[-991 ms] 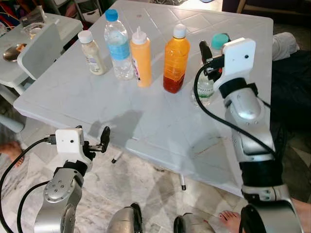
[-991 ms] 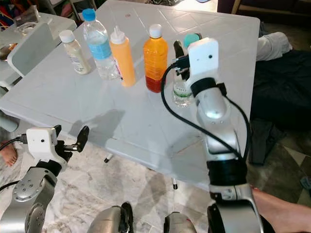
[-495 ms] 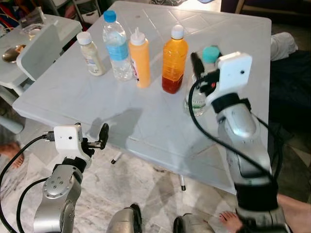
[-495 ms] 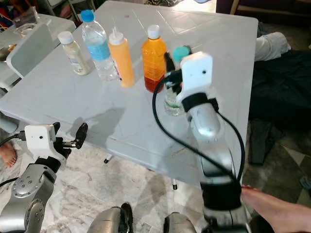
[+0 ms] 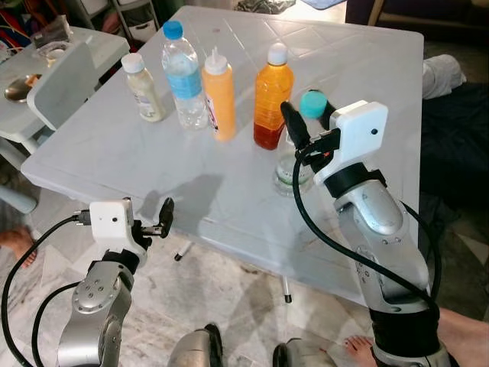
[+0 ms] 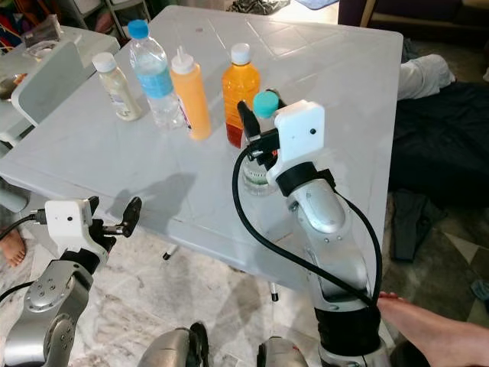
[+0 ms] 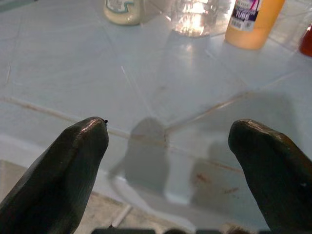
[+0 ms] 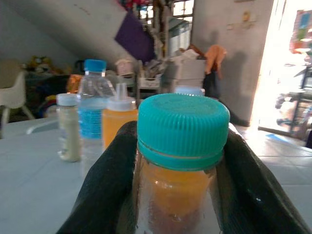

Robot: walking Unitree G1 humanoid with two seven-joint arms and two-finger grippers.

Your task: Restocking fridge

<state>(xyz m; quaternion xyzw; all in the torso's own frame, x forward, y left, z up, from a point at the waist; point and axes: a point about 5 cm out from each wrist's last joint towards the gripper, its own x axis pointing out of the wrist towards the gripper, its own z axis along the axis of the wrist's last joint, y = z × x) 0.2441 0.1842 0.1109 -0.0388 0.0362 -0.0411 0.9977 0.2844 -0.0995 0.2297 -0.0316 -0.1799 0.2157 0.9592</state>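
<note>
My right gripper (image 5: 309, 116) is shut on a clear bottle with a teal cap (image 5: 289, 171), its black fingers (image 8: 100, 195) clasping both sides below the cap (image 8: 181, 127). The bottle hangs upright over the white table (image 5: 229, 195), in front of the orange juice bottle (image 5: 273, 98). To the left stand a yellow squeeze bottle (image 5: 221, 98), a blue-capped water bottle (image 5: 186, 76) and a cream bottle with a white cap (image 5: 144, 90). My left gripper (image 5: 157, 222) is open and empty at the table's near edge, its fingertips (image 7: 78, 146) spread wide.
A grey chair (image 5: 65, 84) and a second table with a glass (image 5: 47, 47) stand at the left. A dark heap (image 5: 458, 138) lies on the floor at the right. A person's feet (image 5: 359, 348) are near mine on the marble floor.
My right gripper has carried the teal-capped bottle leftward and towards me, away from the table's right side. The left arm has barely moved.
</note>
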